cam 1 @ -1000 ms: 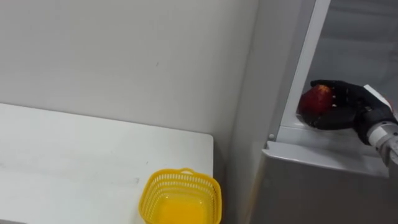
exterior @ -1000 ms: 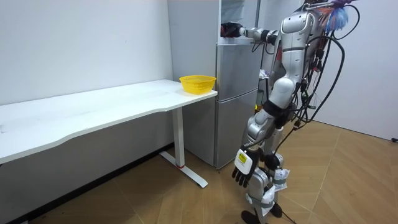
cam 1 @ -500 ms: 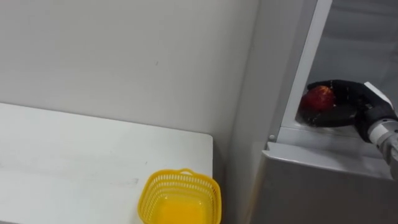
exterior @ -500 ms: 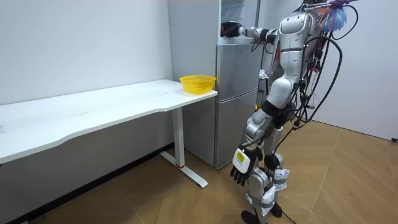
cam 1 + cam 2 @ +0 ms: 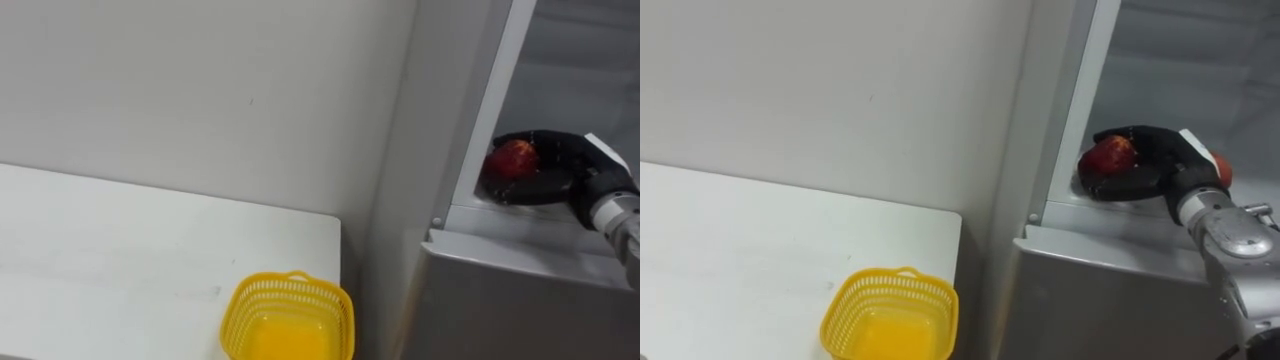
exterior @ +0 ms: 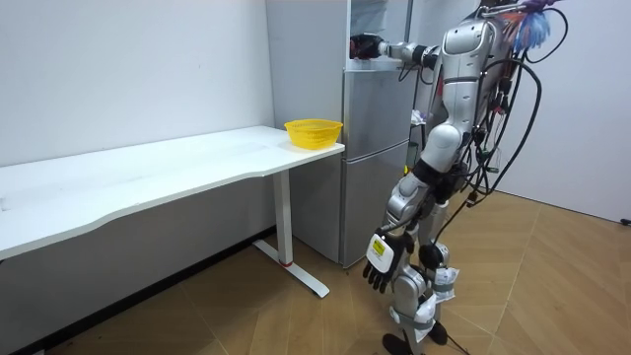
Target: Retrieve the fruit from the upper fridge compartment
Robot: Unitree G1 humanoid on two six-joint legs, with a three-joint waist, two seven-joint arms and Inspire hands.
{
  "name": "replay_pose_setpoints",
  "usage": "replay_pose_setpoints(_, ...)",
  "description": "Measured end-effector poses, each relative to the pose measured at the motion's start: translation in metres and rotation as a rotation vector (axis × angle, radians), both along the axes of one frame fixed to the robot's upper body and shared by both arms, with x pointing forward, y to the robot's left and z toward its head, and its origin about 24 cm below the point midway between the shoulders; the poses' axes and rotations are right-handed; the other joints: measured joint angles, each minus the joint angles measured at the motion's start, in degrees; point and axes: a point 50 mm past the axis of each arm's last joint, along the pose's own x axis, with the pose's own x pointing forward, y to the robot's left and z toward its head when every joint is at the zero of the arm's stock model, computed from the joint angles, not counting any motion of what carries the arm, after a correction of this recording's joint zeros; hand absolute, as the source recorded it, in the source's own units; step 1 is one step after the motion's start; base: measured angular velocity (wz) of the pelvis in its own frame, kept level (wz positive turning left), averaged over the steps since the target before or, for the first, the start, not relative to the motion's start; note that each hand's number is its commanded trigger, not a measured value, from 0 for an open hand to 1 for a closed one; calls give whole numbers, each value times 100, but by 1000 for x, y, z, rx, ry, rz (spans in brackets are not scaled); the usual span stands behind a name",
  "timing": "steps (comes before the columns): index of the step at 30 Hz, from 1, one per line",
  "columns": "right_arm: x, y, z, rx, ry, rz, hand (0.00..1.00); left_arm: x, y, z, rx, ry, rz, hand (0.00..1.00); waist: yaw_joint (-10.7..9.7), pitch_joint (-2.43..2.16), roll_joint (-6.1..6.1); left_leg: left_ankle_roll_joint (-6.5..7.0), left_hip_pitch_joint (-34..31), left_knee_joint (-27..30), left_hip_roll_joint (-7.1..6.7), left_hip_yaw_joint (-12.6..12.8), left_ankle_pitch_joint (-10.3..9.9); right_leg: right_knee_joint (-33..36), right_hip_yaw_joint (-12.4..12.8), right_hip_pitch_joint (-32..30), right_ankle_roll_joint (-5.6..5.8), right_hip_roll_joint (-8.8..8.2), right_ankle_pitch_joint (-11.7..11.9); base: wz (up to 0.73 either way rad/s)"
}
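Fingers (image 5: 536,139) of the right hand (image 5: 556,170) are curling over the top and far side of a red fruit (image 5: 512,158), w/ the thumb closing in from below, so the fruit is sitting clamped in the grasp. The fruit is lying on the robot's-left side of the palm, i.e. toward the fridge's door frame, and it is round, so no long axis matters. Whether it is resting on the shelf (image 5: 520,214) or already hanging just clear of it is not readable.

The hand is lying roughly level inside the upper fridge compartment, palm facing the robot's left, wrist and forearm running back out to the right and down. In the room view the right arm is stretching out near shoulder height toward the fridge (image 6: 375,158) while the robot is standing upright just in front of it.

Judgement: the coming move is probably a pull back along the forearm line, out over the shelf's front edge.

Below and to the left a yellow basket (image 5: 288,318) is sitting on the white counter (image 5: 120,260), near the corner beside the fridge and well apart from the hand.

The left hand (image 6: 380,263) is hanging by the thigh, fingers loose and apart, holding nothing.
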Motion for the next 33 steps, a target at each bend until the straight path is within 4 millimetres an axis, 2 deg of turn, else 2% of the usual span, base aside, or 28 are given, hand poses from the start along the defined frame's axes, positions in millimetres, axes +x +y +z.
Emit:
replay_pose_setpoints(3, 0, 6, 5, -7, -24, 11, 100, -1, 0, 0, 2, 3, 1, 0, -3, -7, 12, 0, -61, 8, 4, 39, 0, 13, 11, -40, -3, -3, 3, -6)
replay_pose_setpoints(7, -8, 17, 6, -15, -97, 9, 100, -1, 0, 0, 5, -8, 0, 0, -36, -41, 33, 1, -98, 14, 9, 42, 1, 85, -5, -110, -1, -16, 2, 0)
replay_pose_setpoints(8, -11, 21, 6, -18, -122, 4, 100, -2, 0, 0, 7, -11, -2, 0, -45, -23, 81, 1, -100, 15, 8, 47, 1, 77, 14, -114, -1, -16, 2, -6)
replay_pose_setpoints(10, -17, 29, 7, -39, -166, 1, 100, -3, -2, -1, 10, -13, 0, 0, -51, -25, 144, 2, -92, 16, 8, 53, 0, 78, 46, -119, 0, -17, 2, -10)
replay_pose_setpoints(12, -28, 43, 6, -71, -229, 4, 100, -8, -5, -3, 12, -6, 0, 0, -59, -48, 319, 2, -70, 8, 5, 85, 0, 83, 139, -128, 1, -11, 3, -16)
replay_pose_setpoints(14, -38, 51, 5, -67, -270, 23, 100, -8, -6, -4, 21, -8, -3, 0, -128, -55, 409, 2, -76, 0, 7, 103, 0, 83, 143, -134, 2, -8, 3, -4)
replay_pose_setpoints(15, -47, 57, 3, -67, -295, 31, 100, -10, -8, -4, 24, -6, -4, 0, -160, -63, 452, 1, -56, -18, 23, 193, 1, 85, 172, -142, 1, 0, 2, -6)
replay_pose_setpoints(17, -61, 65, -1, -42, -326, 52, 100, -14, -9, -5, 21, -4, 0, 0, -157, -66, 482, -1, 10, -56, 41, 253, 2, 89, 270, -141, -5, 27, -1, -20)
replay_pose_setpoints(20, -82, 82, -5, 11, -377, 89, 100, -17, -13, -7, 14, -3, 2, 0, -167, -50, 447, -12, 52, -95, 65, 374, 9, 84, 357, -135, -26, 51, -14, -19)
replay_pose_setpoints(22, -89, 88, -1, 43, -412, 97, 100, -18, -15, -7, 5, -8, 1, 0, -183, -35, 414, -12, 55, -89, 71, 391, 9, 73, 374, -138, -27, 54, -14, -5)
replay_pose_setpoints(26, -103, 100, 18, 72, -553, 132, 100, -18, -17, -8, 7, -29, -6, 0, -186, -13, 360, -12, 35, -86, 75, 415, 7, 79, 410, -184, -28, 58, -15, -2)
replay_pose_setpoints(29, -119, 114, 28, 64, -674, 168, 100, -19, -21, -9, -5, -27, -24, 0, -181, -4, 381, -8, 19, -90, 75, 390, 0, 74, 402, -196, -23, 57, -10, 0)
replay_pose_setpoints(33, -133, 130, 33, -6, -747, 229, 100, -19, -23, -10, -20, -25, -27, 0, -163, -12, 434, -6, -14, -101, 77, 392, -3, 85, 402, -222, -26, 61, -8, 0)
